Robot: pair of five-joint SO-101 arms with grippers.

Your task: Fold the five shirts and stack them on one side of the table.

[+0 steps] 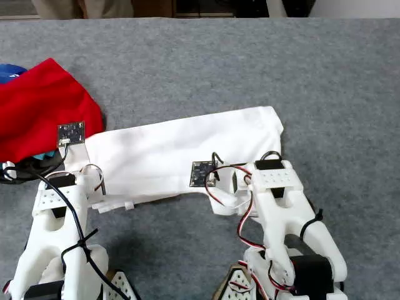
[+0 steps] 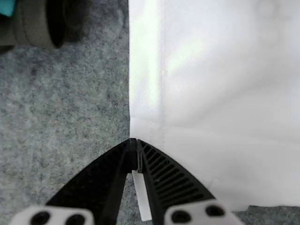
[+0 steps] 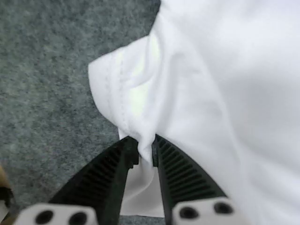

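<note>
A white shirt (image 1: 181,153) lies as a long band across the middle of the grey table (image 1: 206,69). My left gripper (image 2: 137,146) is shut on this shirt's (image 2: 215,93) edge near its left end. My right gripper (image 3: 146,149) is shut on a bunched fold of the white shirt (image 3: 220,70) along its near edge, right of the middle. In the high view both arms come in from the near side, the left arm (image 1: 59,200) and the right arm (image 1: 275,194). A red shirt (image 1: 44,103) lies crumpled at the far left.
A bit of blue cloth (image 1: 9,72) shows behind the red shirt at the table's left edge. A dark shirt and a teal shirt lie just left of the left arm. Bare grey table stretches behind and to the right.
</note>
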